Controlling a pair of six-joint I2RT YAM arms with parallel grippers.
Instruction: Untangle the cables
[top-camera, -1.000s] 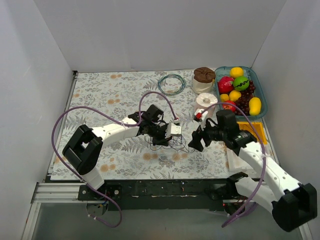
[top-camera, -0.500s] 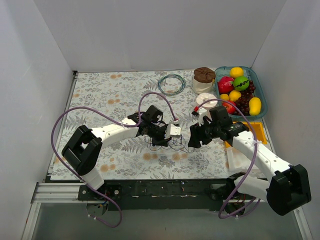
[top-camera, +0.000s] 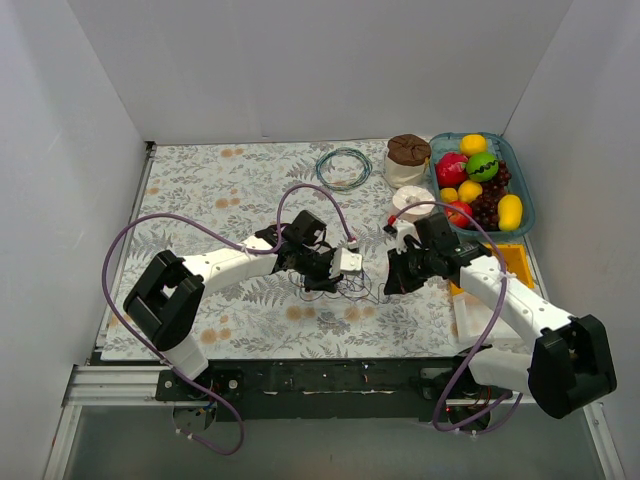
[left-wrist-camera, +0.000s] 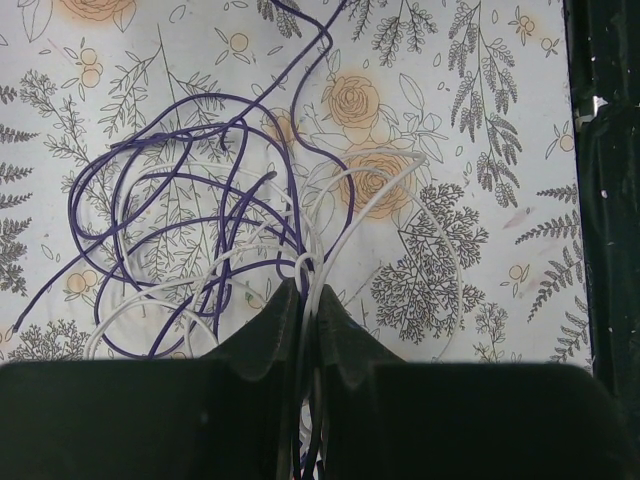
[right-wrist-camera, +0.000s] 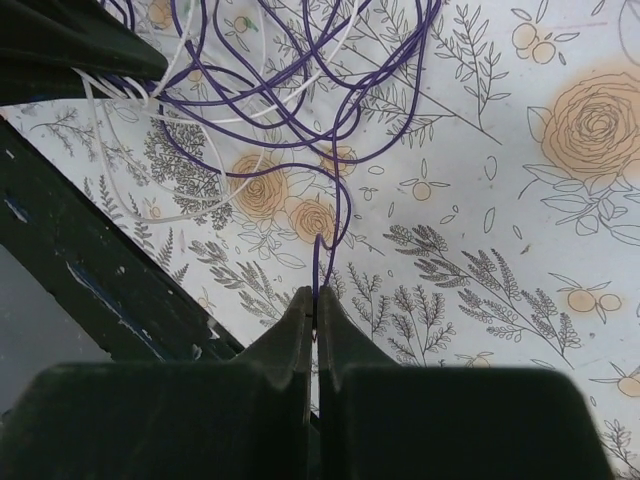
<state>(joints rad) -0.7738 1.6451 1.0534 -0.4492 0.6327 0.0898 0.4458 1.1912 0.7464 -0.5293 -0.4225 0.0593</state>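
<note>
Top external view showed the cables (top-camera: 345, 287) as one loose tangle on the desk (top-camera: 220, 190), lying towards the front edge and about mid-width, right between my two tools. My left tool (top-camera: 322, 277) was on the left side of the tangle and my right tool (top-camera: 392, 283) was on the right side, so the mess sat in the gap between them.

Right wrist view was pretty clear. My right tool was fully pinched together with a single purple cable (right-wrist-camera: 320, 262) going straight in between the tips. That strand ran up from the tips into a bunch of purple loops crossing over each other, with a few white ones mixed in at the upper left. The black frame rail (right-wrist-camera: 90, 260) at the desk edge was just beside it on the left.

Left wrist view was the same story. My left tool was clamped shut, with a small loop of white cable (left-wrist-camera: 303, 263) sitting right at the tips and thin strands, white and purple, trapped down between the fingers. Big purple loops spread out to the left of the tips, and a wide white arc curved off to the right. Everything but the strands held up in my tools lay on the flowery cloth.

Further back there was a neat teal wire coil (top-camera: 343, 168), well apart from the tangle. A brown-lidded jar (top-camera: 408, 150) stood at the back right, with a white tape roll (top-camera: 412, 200) in front of it.
</note>
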